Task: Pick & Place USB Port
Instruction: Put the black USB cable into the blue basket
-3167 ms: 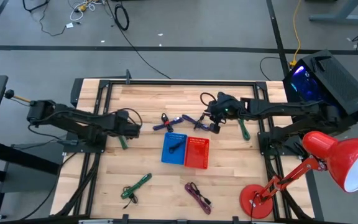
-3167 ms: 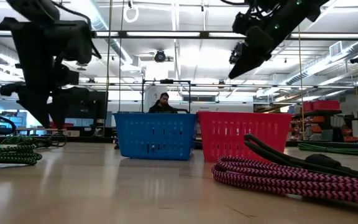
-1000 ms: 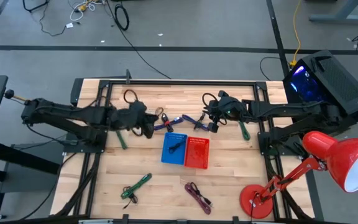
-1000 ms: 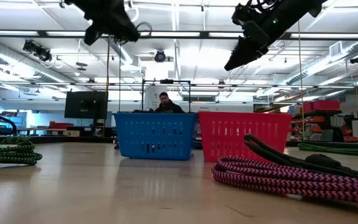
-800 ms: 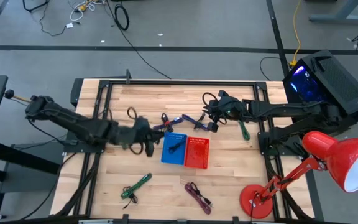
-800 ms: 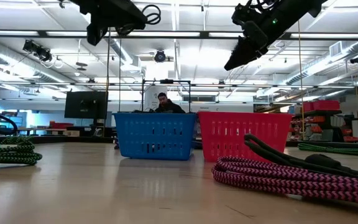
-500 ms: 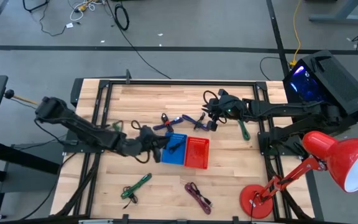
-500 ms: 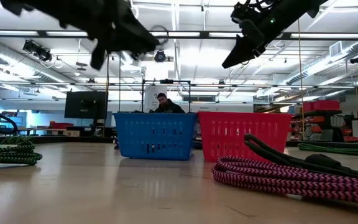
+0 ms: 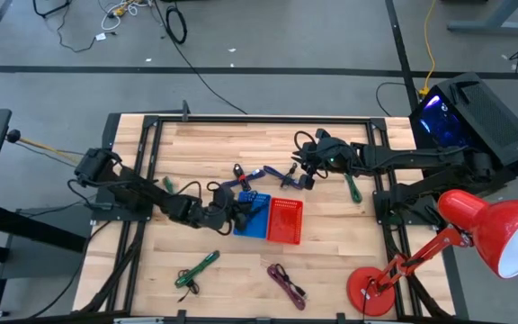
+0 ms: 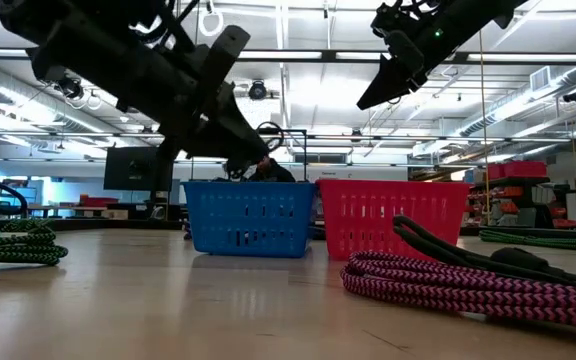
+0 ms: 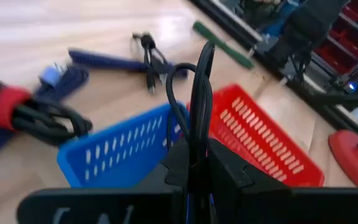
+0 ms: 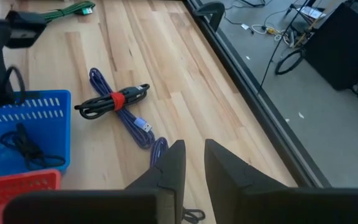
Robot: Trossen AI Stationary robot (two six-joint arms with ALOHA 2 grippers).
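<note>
Two baskets stand side by side at mid-frame in the high view: one blue basket and one red basket. Loose cable bundles on the wood number perhaps eight: one green cable at lower left, one magenta cable at lower centre, two purple cables above the baskets, each with a black cable across it, and two green strips, though small bundles there blur together. One red lamp sits at lower right. Two arms reach in.
</note>
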